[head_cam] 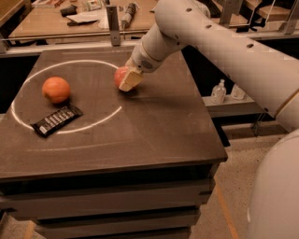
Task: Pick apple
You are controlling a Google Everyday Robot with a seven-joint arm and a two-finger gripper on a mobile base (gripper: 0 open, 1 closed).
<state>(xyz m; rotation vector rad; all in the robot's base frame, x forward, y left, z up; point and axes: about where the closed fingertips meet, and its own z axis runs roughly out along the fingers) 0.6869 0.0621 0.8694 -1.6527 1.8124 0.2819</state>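
The apple (119, 76), reddish-pink and round, rests on the dark table (140, 130) at the right edge of a white chalk circle (28, 81). My gripper (126, 82) comes down from the upper right on the white arm (196, 32) and sits right at the apple, covering its right side. Only the apple's left half shows.
An orange round fruit (56, 89) lies at the left inside the circle. A black snack bar (57, 119) lies in front of it. A workbench with tools (84, 14) stands behind the table. Small bottles (218, 91) stand on a low shelf at the right.
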